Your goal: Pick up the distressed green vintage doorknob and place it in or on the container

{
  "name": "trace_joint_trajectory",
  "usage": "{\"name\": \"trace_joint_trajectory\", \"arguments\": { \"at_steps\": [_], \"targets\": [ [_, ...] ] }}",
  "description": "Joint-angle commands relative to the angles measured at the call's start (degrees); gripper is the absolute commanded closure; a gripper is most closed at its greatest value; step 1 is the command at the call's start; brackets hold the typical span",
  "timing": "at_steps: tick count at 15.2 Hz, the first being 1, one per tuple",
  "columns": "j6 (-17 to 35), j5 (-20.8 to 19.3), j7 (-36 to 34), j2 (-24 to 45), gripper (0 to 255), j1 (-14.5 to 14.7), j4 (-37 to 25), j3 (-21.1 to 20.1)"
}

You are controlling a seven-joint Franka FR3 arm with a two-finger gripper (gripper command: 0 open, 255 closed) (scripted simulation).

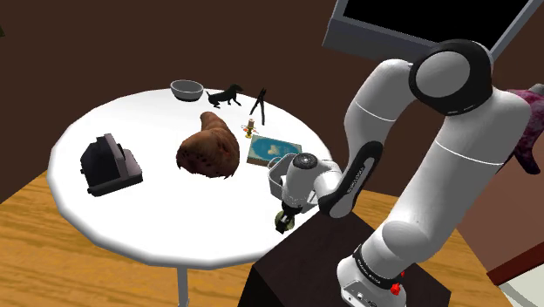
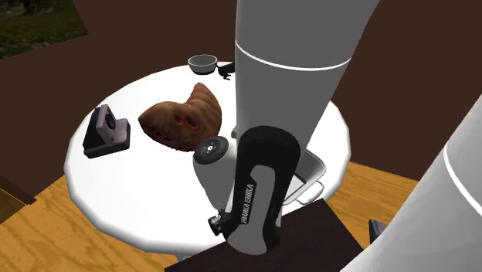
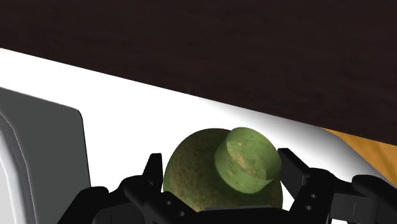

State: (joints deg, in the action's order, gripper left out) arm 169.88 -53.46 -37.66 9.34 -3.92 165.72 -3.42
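Observation:
A mottled green round doorknob [image 3: 210, 184] with a paler green stub sits between my two black fingers, which stand open around it. My gripper [image 3: 219, 168] is not yet shut on it. In the shoulder view the gripper [image 1: 284, 223] hangs low at the near edge of the round white table [image 1: 131, 218], close to the dark stand. The container, a grey tray [image 3: 38, 153], lies just beside the knob; in the second exterior view the tray [image 2: 310, 171] shows partly behind the arm.
A large brown lump [image 1: 209, 148] lies mid-table, a black boxy device [image 1: 109, 163] toward the shoulder view's left. A grey bowl [image 1: 187, 89], a black dog figure [image 1: 225, 95], a thin black stand [image 1: 258, 105] and a blue flat card [image 1: 272, 150] sit farther back.

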Motion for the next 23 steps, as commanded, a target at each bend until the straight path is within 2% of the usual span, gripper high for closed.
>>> {"name": "trace_joint_trajectory", "arguments": {
  "at_steps": [1, 5, 8, 10, 15, 23],
  "targets": [
    [-1.37, 7.38, 6.21, -3.47, 255, -1.94, 1.88, -3.17],
    [-4.1, 21.96, 17.48, -9.86, 255, -2.79, 4.51, -7.48],
    [-6.95, 31.29, 24.42, -14.56, 255, -0.68, 5.77, -7.93],
    [-9.23, 35.65, 27.65, -17.56, 255, 1.25, 6.27, -7.27],
    [-15.58, 41.91, 32.47, -24.63, 255, 5.09, 6.75, -5.27],
    [-26.13, 46.11, 36.11, -34.62, 255, 8.22, 6.08, -3.35]
  ]
}}
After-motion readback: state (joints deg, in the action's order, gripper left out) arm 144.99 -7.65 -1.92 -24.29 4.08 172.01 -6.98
